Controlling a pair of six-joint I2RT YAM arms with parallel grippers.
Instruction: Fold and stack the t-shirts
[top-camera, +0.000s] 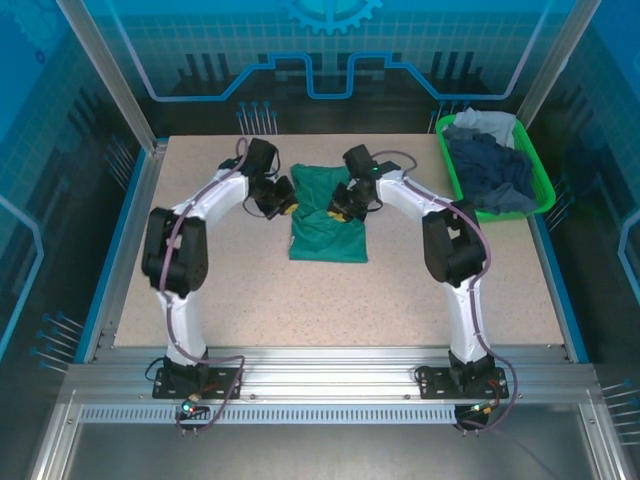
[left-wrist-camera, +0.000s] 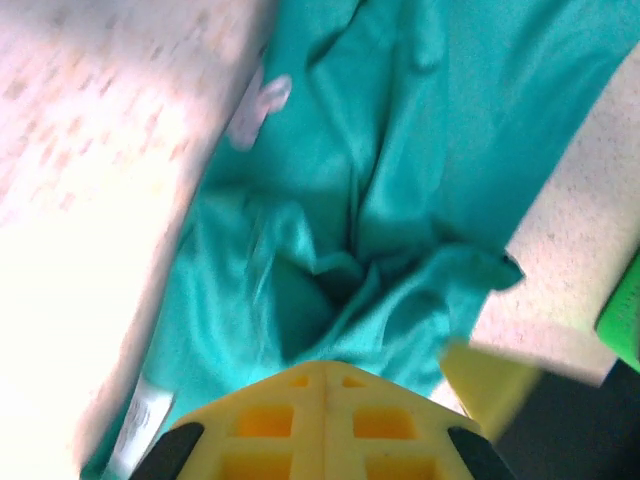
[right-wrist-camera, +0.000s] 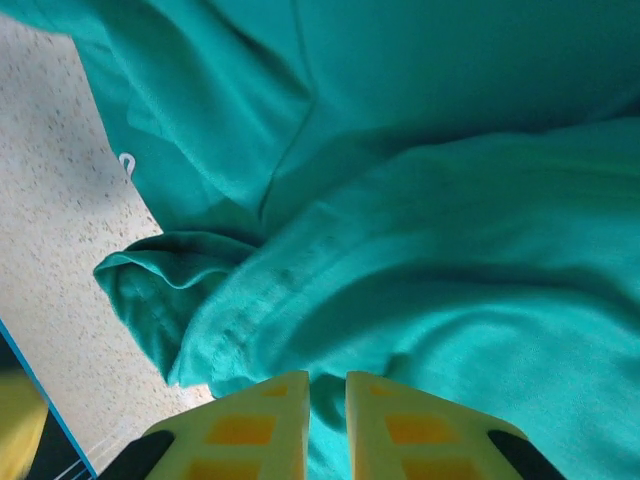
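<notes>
A teal-green t-shirt (top-camera: 328, 222) lies partly folded in the middle of the table. My left gripper (top-camera: 287, 205) is at its left edge and my right gripper (top-camera: 339, 210) is over its upper middle. In the left wrist view the yellow fingers (left-wrist-camera: 325, 372) are pressed together, with bunched teal cloth (left-wrist-camera: 400, 200) lying below them. A pale print (left-wrist-camera: 262, 100) and a white tag (left-wrist-camera: 140, 425) show on it. In the right wrist view the gripper (right-wrist-camera: 327, 385) is slightly open above a fold of the teal shirt (right-wrist-camera: 450, 250).
A bright green basket (top-camera: 547, 190) stands at the back right, holding a navy shirt (top-camera: 492, 168) and a pale grey-blue one (top-camera: 487, 124). Bare speckled tabletop (top-camera: 250, 290) stretches in front of the shirt and to both sides.
</notes>
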